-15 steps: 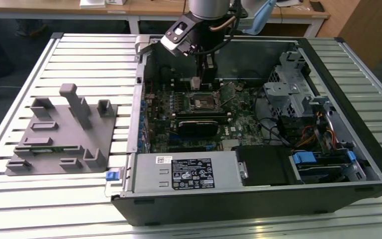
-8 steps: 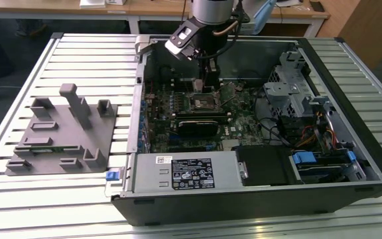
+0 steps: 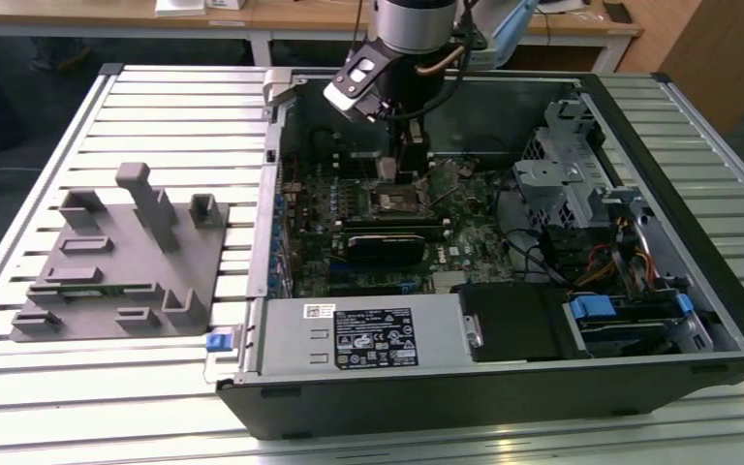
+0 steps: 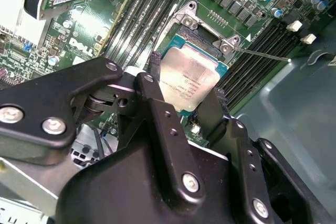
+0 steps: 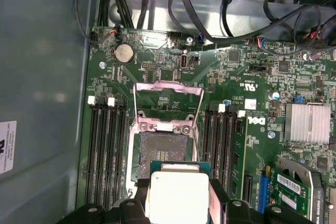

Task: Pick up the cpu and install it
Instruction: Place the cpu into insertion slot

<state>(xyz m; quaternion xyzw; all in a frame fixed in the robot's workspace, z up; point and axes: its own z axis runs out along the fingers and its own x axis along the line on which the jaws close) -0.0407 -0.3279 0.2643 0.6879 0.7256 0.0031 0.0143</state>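
Cpu (image 4: 189,80) is clamped between the fingers (image 4: 163,121) just above the open socket (image 5: 161,148), so picked up but apparently not yet seated.

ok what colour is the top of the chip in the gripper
The small square cpu chip has a silvery-white metal top, green-edged; clearest in the second wrist view.

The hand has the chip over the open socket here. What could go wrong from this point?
1. The cpu, gripped in the hand, appears offset from the socket; lowered off-centre or tilted, it could damage the contacts.
2. The raised metal frame stands close by; the fingers might catch it on the way down.
3. The grip is on the chip's thin edges, so it might slip.
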